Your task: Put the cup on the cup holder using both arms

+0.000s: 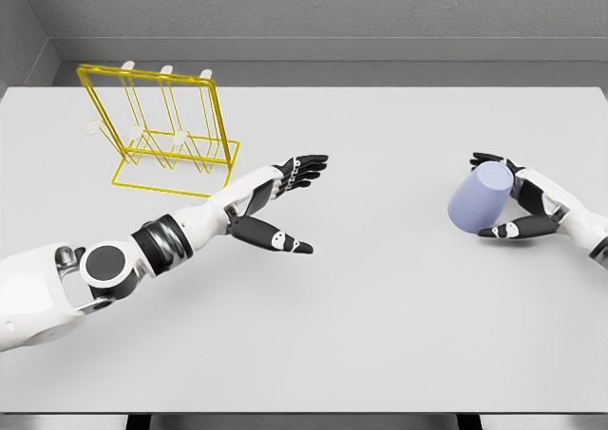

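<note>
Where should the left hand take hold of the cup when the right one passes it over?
Probably the free side wall. The cup stands upside down on the table by the right hand, whose fingers and thumb are open around the side nearer that arm, leaving the wall facing the table's middle bare. The left hand is open with thumb spread, so it could come in from the cup's left.

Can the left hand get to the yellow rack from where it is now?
Probably yes. The left hand is open and holds nothing, and the bare table between it and the yellow rack has nothing in the way. The cup is far off by the right hand.
</note>
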Available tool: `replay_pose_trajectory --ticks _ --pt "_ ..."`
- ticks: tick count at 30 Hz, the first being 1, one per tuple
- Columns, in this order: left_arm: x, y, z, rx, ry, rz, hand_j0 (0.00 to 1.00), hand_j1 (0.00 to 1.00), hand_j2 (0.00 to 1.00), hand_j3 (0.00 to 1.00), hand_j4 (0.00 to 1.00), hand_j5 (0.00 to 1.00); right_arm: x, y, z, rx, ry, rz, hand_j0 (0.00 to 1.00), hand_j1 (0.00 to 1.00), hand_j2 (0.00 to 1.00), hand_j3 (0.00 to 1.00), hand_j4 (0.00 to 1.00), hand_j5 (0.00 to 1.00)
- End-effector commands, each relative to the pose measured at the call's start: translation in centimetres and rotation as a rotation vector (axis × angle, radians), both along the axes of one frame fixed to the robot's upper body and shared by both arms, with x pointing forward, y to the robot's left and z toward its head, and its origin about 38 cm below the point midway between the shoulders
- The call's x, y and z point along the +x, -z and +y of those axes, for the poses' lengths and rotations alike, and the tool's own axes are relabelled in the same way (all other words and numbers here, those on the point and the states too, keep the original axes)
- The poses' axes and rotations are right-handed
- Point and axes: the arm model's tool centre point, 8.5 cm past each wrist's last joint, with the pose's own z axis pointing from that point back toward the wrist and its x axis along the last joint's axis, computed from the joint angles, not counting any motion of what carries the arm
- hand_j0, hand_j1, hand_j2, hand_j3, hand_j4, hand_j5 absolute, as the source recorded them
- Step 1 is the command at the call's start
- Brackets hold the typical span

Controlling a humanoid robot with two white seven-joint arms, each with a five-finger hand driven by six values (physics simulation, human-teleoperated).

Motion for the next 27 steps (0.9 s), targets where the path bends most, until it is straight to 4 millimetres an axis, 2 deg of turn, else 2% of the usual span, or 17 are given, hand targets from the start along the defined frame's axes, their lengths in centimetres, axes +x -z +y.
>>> replay_pose_trajectory --ticks 1,8,15,27 --pt "0.0 0.0 0.0 -0.001 0.0 -0.002 1.0 1.0 1.0 1.0 1.0 1.0 0.0 -0.1 0.0 0.006 0.004 0.0 0.97 0.97 0.97 0.97 0.97 0.97" --pt "0.0 0.0 -0.1 -0.001 0.003 -0.001 1.0 1.0 1.0 1.0 1.0 1.0 0.1 0.0 0.5 0.008 -0.01 0.003 0.96 0.96 0.96 0.96 0.96 0.96" --pt "0.0 0.0 -0.1 -0.002 0.001 -0.002 1.0 1.0 1.0 1.0 1.0 1.0 0.3 0.2 0.8 0.016 -0.006 0.027 0.86 0.86 0.86 0.86 0.86 0.86" --pt "0.1 -0.1 -0.2 -0.006 0.001 0.001 1.0 1.0 1.0 1.0 1.0 1.0 0.5 0.1 1.0 0.022 -0.007 0.026 0.78 0.78 0.78 0.78 0.78 0.78"
